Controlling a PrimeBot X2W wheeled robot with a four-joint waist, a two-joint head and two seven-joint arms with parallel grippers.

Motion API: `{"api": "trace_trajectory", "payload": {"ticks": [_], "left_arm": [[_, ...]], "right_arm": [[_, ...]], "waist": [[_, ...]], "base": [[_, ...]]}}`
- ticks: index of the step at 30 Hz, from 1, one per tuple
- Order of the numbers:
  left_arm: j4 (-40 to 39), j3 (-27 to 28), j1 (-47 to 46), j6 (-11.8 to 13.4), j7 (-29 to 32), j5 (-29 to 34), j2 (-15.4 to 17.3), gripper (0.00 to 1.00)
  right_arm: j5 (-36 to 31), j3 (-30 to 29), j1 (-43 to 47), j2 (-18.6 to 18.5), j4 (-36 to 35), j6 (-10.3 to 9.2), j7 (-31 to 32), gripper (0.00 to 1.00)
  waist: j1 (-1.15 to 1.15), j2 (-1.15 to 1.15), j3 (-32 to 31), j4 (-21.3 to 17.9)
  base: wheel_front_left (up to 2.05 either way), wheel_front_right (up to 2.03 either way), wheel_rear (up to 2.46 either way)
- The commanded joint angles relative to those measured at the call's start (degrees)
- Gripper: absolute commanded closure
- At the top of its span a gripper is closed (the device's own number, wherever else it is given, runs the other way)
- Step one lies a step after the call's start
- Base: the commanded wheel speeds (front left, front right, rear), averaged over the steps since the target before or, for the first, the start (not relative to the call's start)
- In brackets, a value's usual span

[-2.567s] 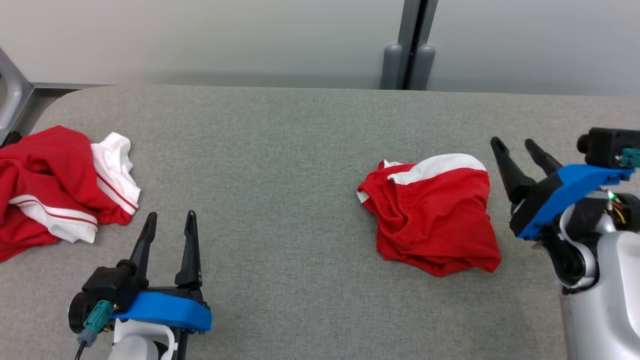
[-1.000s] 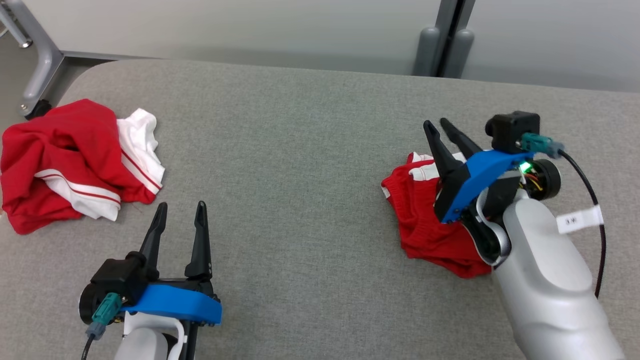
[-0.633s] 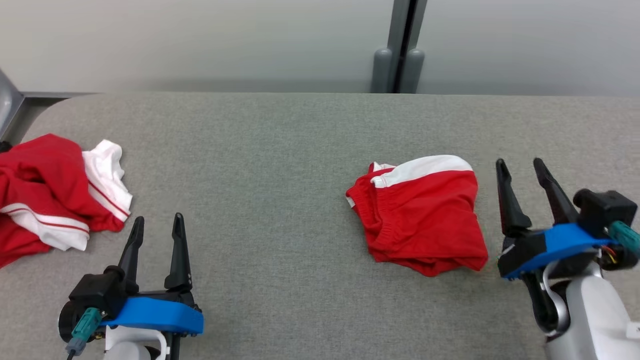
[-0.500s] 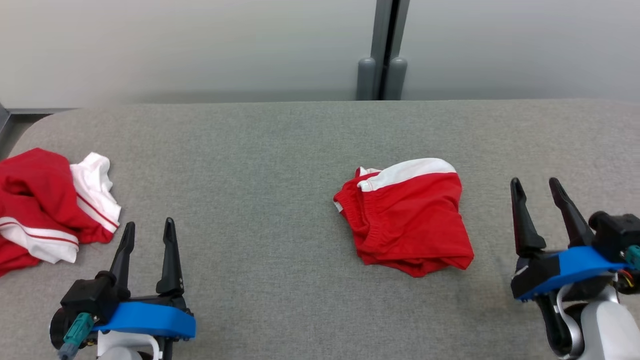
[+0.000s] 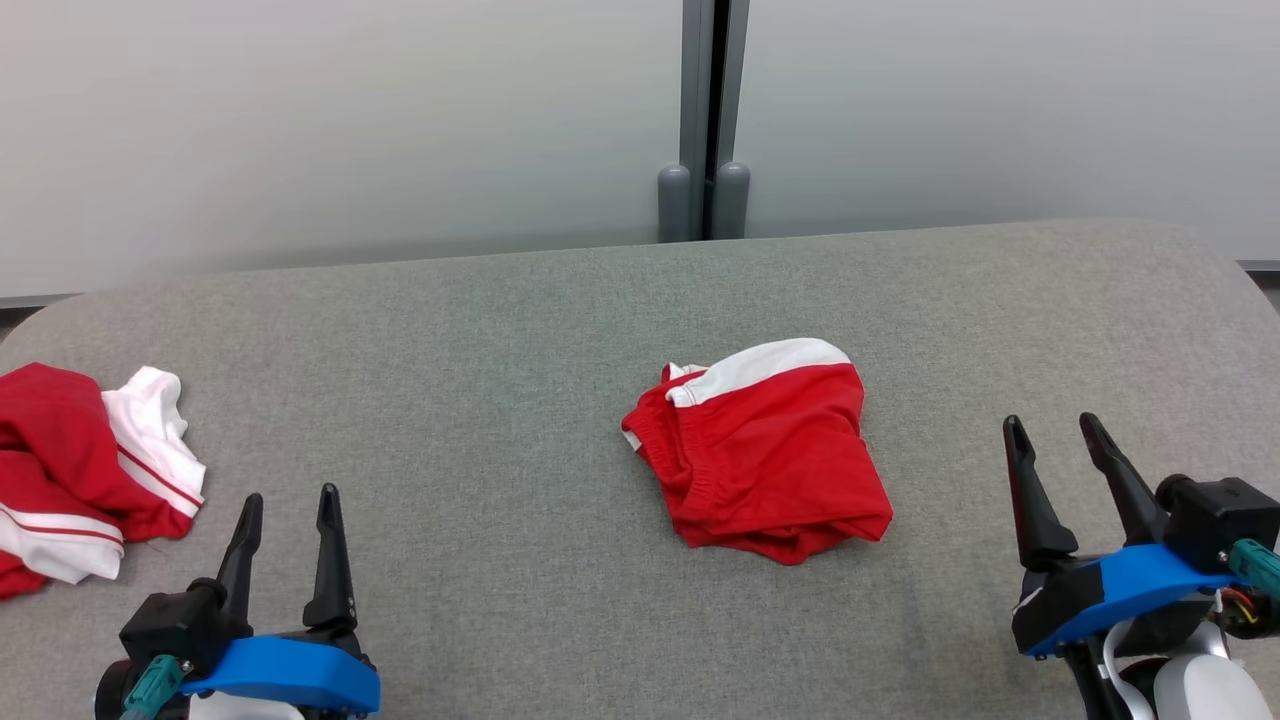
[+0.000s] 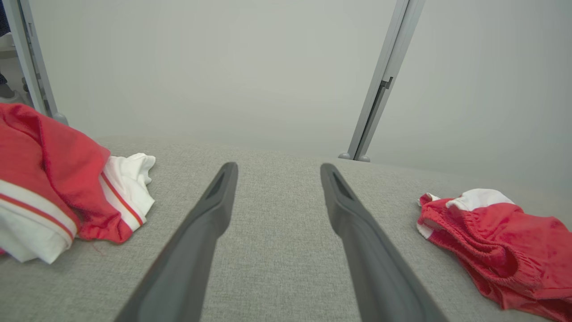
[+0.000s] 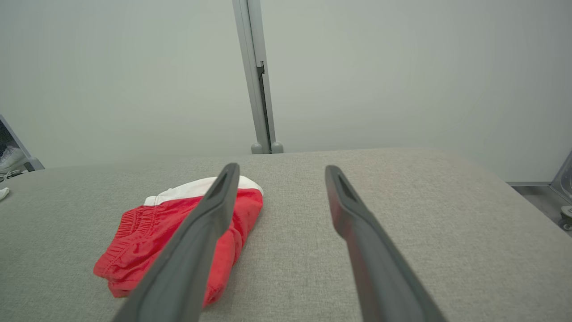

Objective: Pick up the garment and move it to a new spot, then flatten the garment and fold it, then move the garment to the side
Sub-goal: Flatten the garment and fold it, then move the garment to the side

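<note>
Garment (image 5: 765, 455): red shorts with a white band on the far edge and the elastic waist at left, folded into a compact bundle mid table (image 5: 450, 330). Left gripper (image 5: 290, 493) and right gripper (image 5: 1050, 419) fingers spread wide, empty, well apart from it.

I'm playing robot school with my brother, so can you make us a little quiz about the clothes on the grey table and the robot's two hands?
1. True or false: the right hand is holding the folded red shorts.
2. Where does the crumpled red and white garment lie on the grey table? A: at its left end, near the left hand. B: on top of the shorts. C: between the right hand's fingers.
3. Fill in: the fingers of both hands stand ___.
Key: 1 false, it is empty and apart from them. 2 A. 3 open.
</note>
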Motion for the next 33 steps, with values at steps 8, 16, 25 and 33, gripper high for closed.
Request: {"api": "trace_trajectory", "payload": {"ticks": [8, 16, 25, 33], "left_arm": [[1.0, -0.3, -0.4, -0.1, -0.1, -0.4, 0.2, 0.00], [0.2, -0.5, -1.3, 0.0, -0.1, 0.1, 0.1, 0.00], [-1.5, -0.8, -3.0, 0.0, -0.1, 0.6, 0.7, 0.00], [-2.8, -2.1, -5.7, 0.0, -0.1, 0.9, 0.4, 0.00]], "right_arm": [[0.2, 0.4, 0.5, 0.0, 0.3, 0.03, 0.5, 0.00], [1.7, 1.4, -0.9, 0.2, 0.6, 0.03, 2.4, 0.00], [2.7, 1.4, -6.0, 0.5, 1.4, 0.03, 17.7, 0.00], [6.1, 3.2, -15.3, 0.5, 6.4, 0.03, 30.4, 0.00]], "waist": [[0.00, 0.00, -0.1, 0.0], [0.00, 0.00, 1.0, 0.3], [0.00, 0.00, 3.7, 0.7], [0.00, 0.00, 8.6, 2.5]], "base": [[0.00, 0.00, 0.00], [0.00, 0.00, 0.00], [0.00, 0.00, 0.00], [0.00, 0.00, 0.00]]}}
